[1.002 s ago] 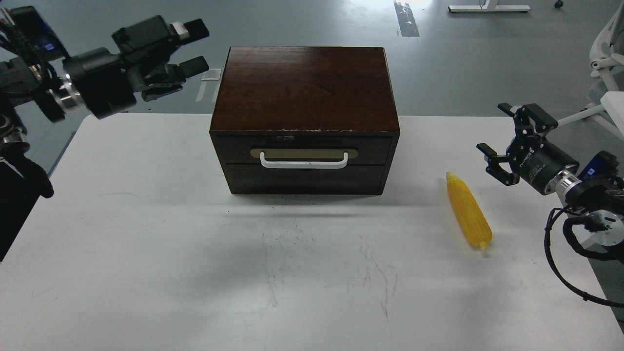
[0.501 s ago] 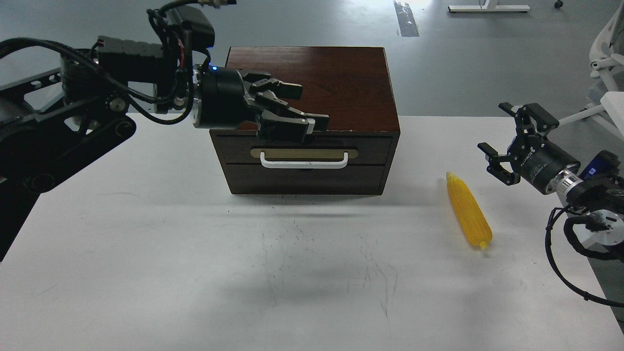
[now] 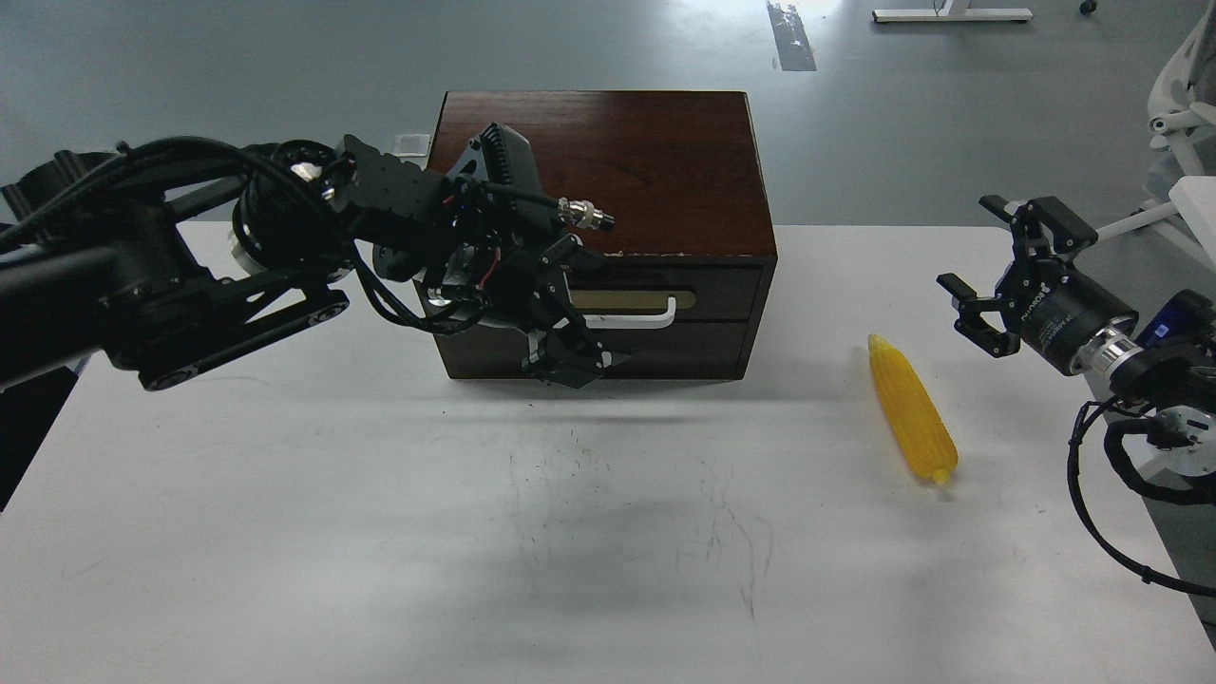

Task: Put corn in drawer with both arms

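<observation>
Both arms are black, hung with looping black cables. The left arm [image 3: 171, 285] carries a silver threaded plug [image 3: 584, 215] and a ribbed black block. The right arm [image 3: 1121, 351] has a silver wrist ring, white lettering and a blue patch.

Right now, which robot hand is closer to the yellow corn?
The right gripper, hanging open just beyond the corn. The left gripper is far off, in front of the drawer.

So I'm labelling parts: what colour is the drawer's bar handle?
White, on a beige oval plate; the handle shows best in the head view, partly hidden by the left pincer.
</observation>
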